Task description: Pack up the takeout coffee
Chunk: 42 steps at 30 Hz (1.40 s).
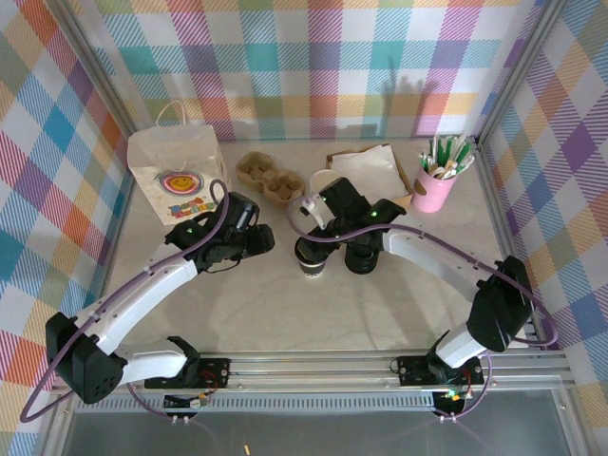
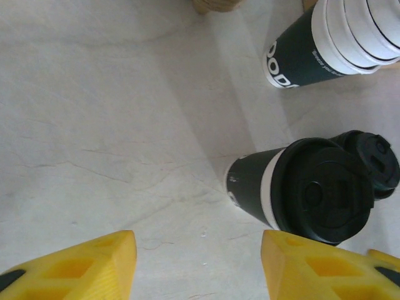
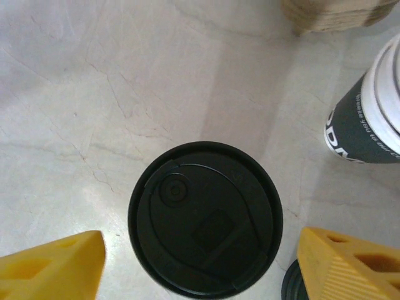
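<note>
Marble table (image 1: 380,313); R gripper (image 3: 203,262) hung open, empty, over takeout coffee (image 2: 250,187) (L gripper (image 2: 200,265) open, empty). Prob needed straight drop, grip under lid (image 3: 205,219).

Staged robot test cell: plaid cloth walls (image 1: 313,57), aluminium frame rail (image 1: 313,366), marble-look tabletop (image 1: 285,313), takeout bag (image 1: 176,171) as prop.

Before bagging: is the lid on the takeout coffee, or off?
On. The black lid covers the whole rim of the takeout coffee in both wrist views. Snapped tight: cannot tell.
</note>
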Motion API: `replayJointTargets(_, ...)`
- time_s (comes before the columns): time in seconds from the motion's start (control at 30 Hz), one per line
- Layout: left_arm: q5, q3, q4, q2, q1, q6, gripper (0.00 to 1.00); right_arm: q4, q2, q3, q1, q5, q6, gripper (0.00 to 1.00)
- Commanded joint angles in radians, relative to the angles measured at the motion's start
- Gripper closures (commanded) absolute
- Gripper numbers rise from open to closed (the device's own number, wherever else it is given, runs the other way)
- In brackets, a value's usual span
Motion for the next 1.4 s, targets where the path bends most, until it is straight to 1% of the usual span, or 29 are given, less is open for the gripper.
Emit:
replayJointTargets(0.0, 0.100, -0.054, 0.128, 0.013, 0.011, -0.082, 0.49, -0.032, -0.048, 0.024, -0.005, -0.002, 0.077, 0.26)
replayJointTargets(0.13, 0.186, -0.134, 0.282, 0.032, 0.010, -0.190, 0.55, -0.067, -0.050, 0.030, -0.023, -0.053, 0.139, 0.36)
replayJointTargets(0.17, 0.200, -0.149, 0.310, 0.039, 0.010, -0.212, 0.56, -0.073, -0.047, 0.030, -0.025, -0.062, 0.151, 0.36)
replayJointTargets(0.33, 0.248, -0.201, 0.407, 0.068, 0.008, -0.298, 0.60, -0.089, -0.018, 0.037, -0.046, -0.106, 0.207, 0.35)
replayJointTargets(0.43, 0.268, -0.221, 0.442, 0.080, 0.009, -0.323, 0.60, -0.105, 0.008, 0.055, -0.057, -0.122, 0.221, 0.32)
replayJointTargets(0.57, 0.291, -0.246, 0.499, 0.088, 0.010, -0.350, 0.62, -0.127, 0.043, 0.082, -0.061, -0.140, 0.226, 0.31)
replayJointTargets(0.83, 0.316, -0.268, 0.525, 0.090, 0.010, -0.366, 0.64, -0.156, 0.102, 0.125, -0.062, -0.153, 0.226, 0.28)
replayJointTargets(1.07, 0.328, -0.285, 0.542, 0.088, 0.009, -0.377, 0.69, -0.173, 0.137, 0.145, -0.062, -0.155, 0.216, 0.27)
replayJointTargets(1.37, 0.359, -0.291, 0.567, 0.105, 0.009, -0.381, 0.69, -0.186, 0.165, 0.148, -0.062, -0.166, 0.209, 0.26)
